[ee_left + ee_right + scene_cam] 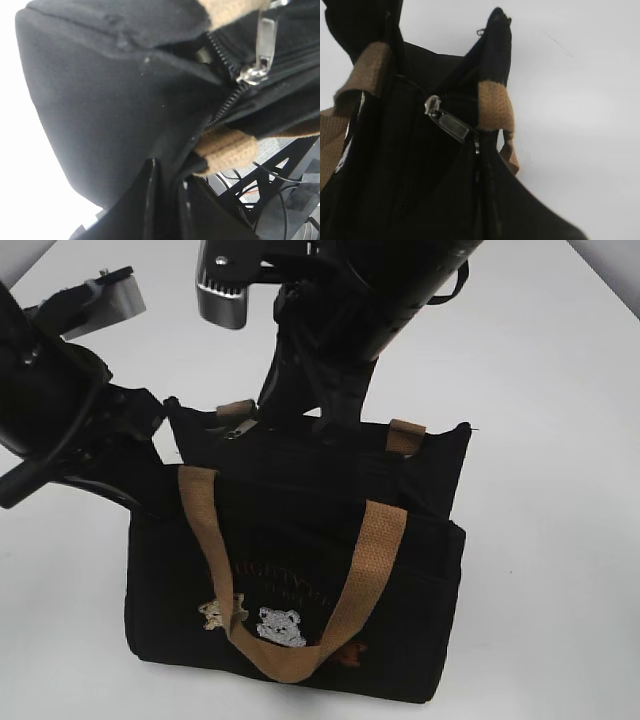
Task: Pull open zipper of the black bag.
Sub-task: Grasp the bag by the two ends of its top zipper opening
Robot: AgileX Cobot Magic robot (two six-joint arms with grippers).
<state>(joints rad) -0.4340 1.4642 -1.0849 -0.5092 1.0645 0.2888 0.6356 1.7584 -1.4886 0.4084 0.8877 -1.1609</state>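
Note:
The black bag [300, 540] stands on the white table, its bear patches facing me. At its left end my left gripper [172, 172] is shut on a fold of the bag's fabric [100, 100], just below a tan strap tab [225, 150]. The zipper [225, 100] runs along the top, and its silver pull [265, 45] sticks straight out from the slider. My right gripper [477, 150] is shut, with the end of the pull [449, 121] running into the seam between its fingertips. In the exterior view the pull [237, 430] sits near the bag's left end, under the right arm [340, 330].
Tan handles [370, 570] loop over the front of the bag. White table [560, 390] surrounds it on all sides. A dark frame with cables [280, 190] shows past the table's edge in the left wrist view.

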